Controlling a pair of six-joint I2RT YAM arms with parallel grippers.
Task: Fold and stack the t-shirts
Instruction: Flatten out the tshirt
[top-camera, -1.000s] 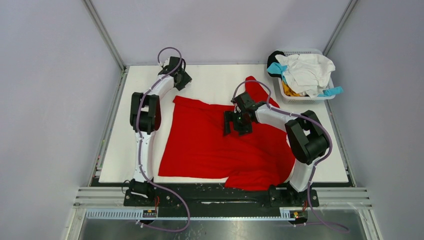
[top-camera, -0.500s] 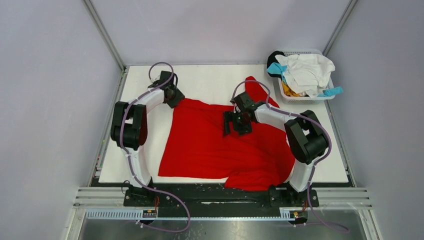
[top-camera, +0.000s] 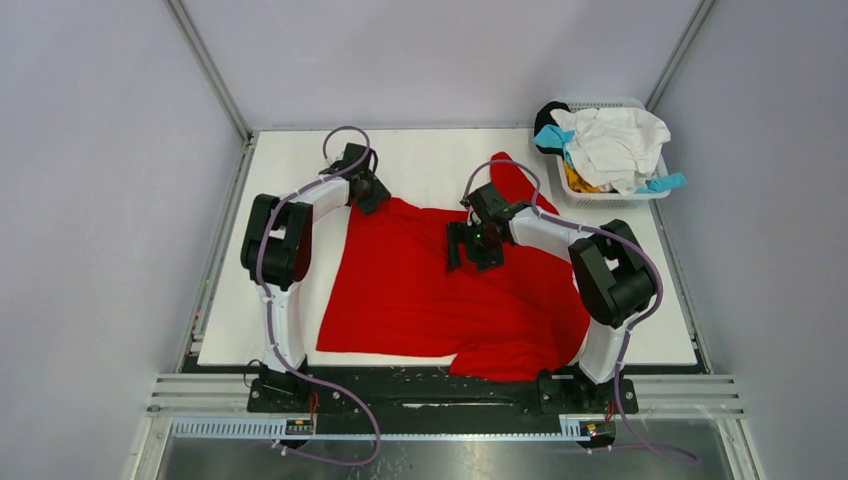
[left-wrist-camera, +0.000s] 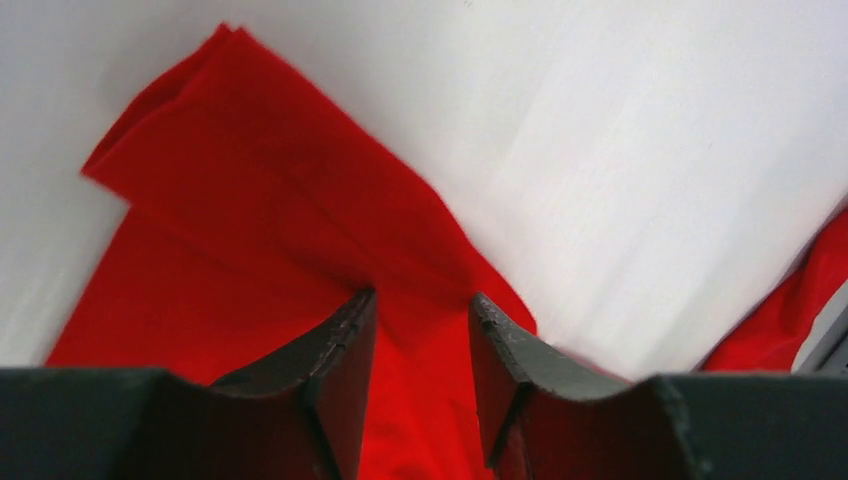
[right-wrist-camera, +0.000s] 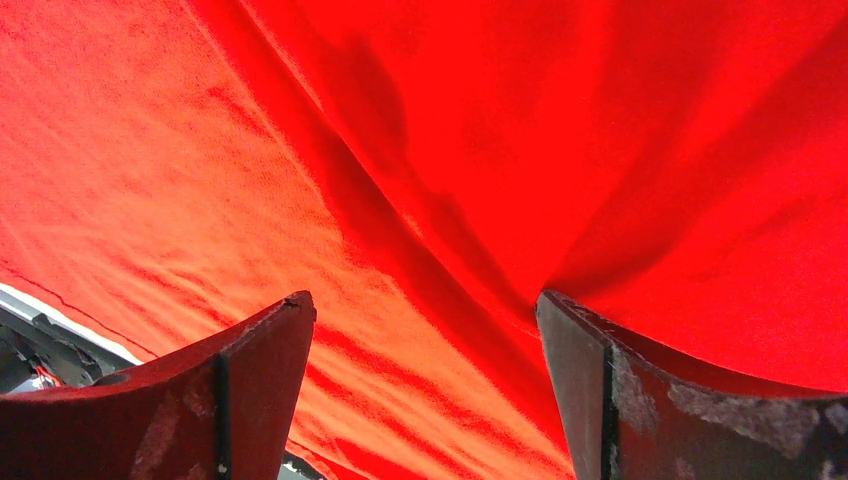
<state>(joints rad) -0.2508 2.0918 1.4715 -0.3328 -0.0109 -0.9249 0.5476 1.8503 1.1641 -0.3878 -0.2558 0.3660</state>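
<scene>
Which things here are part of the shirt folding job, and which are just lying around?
Part of the job: red t-shirt, white shirt, teal shirt, orange shirt, black shirt, left hand, right hand.
Just there: lattice basket, table.

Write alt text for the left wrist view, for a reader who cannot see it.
The left tool, its two dark fingers slightly apart, points at the red t-shirt, with red cloth showing in the gap between them. The shirt's folded corner reaches up and left across the white table.
</scene>
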